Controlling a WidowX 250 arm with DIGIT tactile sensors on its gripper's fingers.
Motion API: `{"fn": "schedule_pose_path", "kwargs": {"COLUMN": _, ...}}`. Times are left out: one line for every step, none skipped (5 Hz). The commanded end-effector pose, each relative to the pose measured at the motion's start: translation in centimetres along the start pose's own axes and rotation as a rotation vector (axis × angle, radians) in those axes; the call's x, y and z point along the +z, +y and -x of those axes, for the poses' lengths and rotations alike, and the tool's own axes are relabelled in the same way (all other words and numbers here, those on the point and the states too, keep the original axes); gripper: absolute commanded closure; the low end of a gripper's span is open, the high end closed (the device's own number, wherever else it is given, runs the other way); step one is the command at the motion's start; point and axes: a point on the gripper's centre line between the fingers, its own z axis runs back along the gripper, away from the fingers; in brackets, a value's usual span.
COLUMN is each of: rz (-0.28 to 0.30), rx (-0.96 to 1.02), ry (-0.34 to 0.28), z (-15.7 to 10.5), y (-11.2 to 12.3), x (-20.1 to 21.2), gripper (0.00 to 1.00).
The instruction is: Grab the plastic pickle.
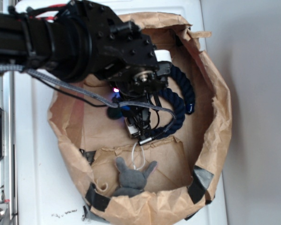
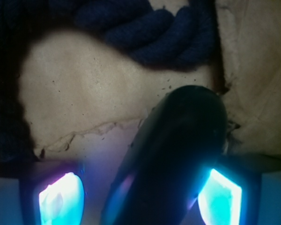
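White worktop (image 1: pixel 37 187) carries a crumpled brown paper bag (image 1: pixel 215 93), its rim rolled down and patched with black tape, lying open like a shallow nest. Inside it, the black arm (image 1: pixel 61 42) reaches in from the upper left and points down at the paper floor near the middle. A navy rope (image 1: pixel 182 101) curls around the right of the gripper (image 1: pixel 140 129), and a grey plush (image 1: pixel 131 178) with long ears sits on a paper flap by the lower rim, well apart from the rope. From the wrist view, the pickle (image 2: pixel 178 154) lies dark and glossy between the two fingers (image 2: pixel 61 199), which glow blue and violet at the bottom corners; its rounded end juts out past them toward the rope (image 2: pixel 150 28) above. Each finger stands just beside the pickle with little gap, a narrow spread, though whether they press on it I cannot tell. In the exterior view one dark end of the pickle shows at the left of the gripper
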Motion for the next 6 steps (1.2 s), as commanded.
{"fn": "schedule_pose_path", "kwargs": {"rz": 0.031, "rx": 0.059, "ry": -0.071, "z": -2.1, "y": -0.3, "x": 0.2, "gripper": 1.0}}
{"fn": "schedule_pose_path", "kwargs": {"rz": 0.032, "rx": -0.039, "ry": -0.133, "z": -1.3, "y": -0.5, "x": 2.4, "gripper": 1.0}}
{"fn": "schedule_pose_path", "kwargs": {"rz": 0.073, "rx": -0.134, "ry": -0.175, "z": 0.2, "y": -0.7, "x": 6.1, "gripper": 1.0}}
{"fn": "schedule_pose_path", "kwargs": {"rz": 0.094, "rx": -0.217, "ry": -0.125, "z": 0.8, "y": -0.6, "x": 10.2, "gripper": 1.0}}
{"fn": "schedule_pose_path", "kwargs": {"rz": 0.076, "rx": -0.227, "ry": -0.114, "z": 1.7, "y": -1.0, "x": 12.5, "gripper": 1.0}}
{"fn": "schedule_pose_path", "kwargs": {"rz": 0.054, "rx": -0.244, "ry": -0.132, "z": 4.3, "y": -0.9, "x": 12.8, "gripper": 1.0}}
